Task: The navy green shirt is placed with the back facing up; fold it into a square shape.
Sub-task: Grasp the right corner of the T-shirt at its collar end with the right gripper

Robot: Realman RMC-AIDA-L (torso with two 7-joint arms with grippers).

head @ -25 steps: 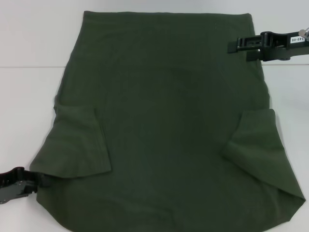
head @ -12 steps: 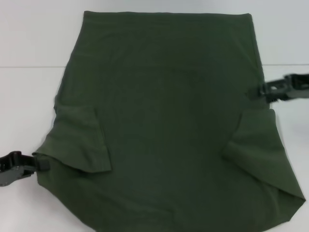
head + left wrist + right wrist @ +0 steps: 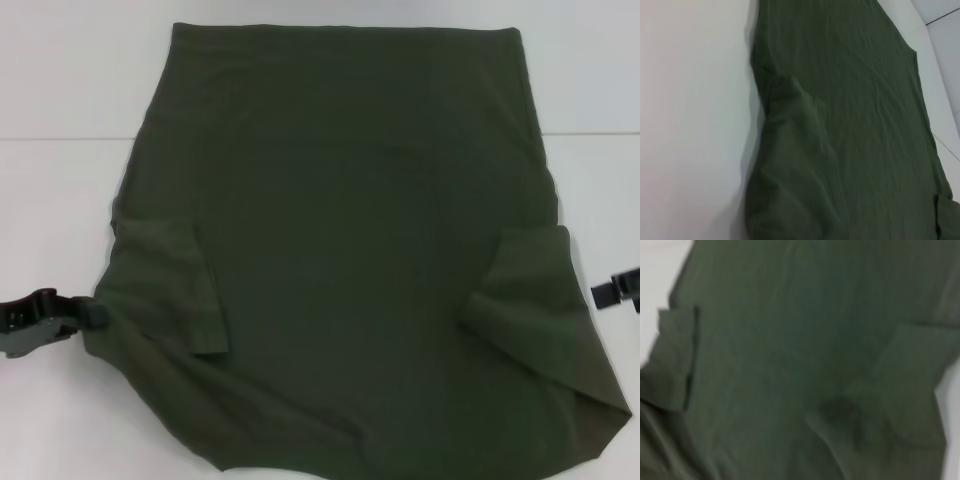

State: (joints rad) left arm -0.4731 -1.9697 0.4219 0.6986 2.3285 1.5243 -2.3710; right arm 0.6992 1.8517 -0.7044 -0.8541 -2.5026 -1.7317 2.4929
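Head view: navy green shirt [image 3: 340, 250] is laid flat on the white desk [image 3: 60, 220], back up, both sleeves already folded in over the body, hem at the far side. Left gripper [image 3: 85, 315] is seen at the near-left shoulder edge, jaws looking clamped on the cloth there; fabric is bunched and dragged inward w/ diagonal creases, prob so that side can be folded over the middle. Right gripper [image 3: 615, 292] is only just poking in at the right edge of the view, apart from the shirt, jaws state can't be told.

Compared w/ half a sec ago: right gripper was up at the shirt's right edge in the upper half, now it's been dropped lower and pulled outward, off the cloth. Left gripper has been moved up and inward, and the near-left edge has been pulled in w/ it.

Left wrist view: shirt's left side [image 3: 840, 125] is shown w/ a raised fold along its edge; own jaws not visible.

Right wrist view: blurry, shirt [image 3: 790, 340] fills it, both folded sleeves can be made out, no jaws seen.
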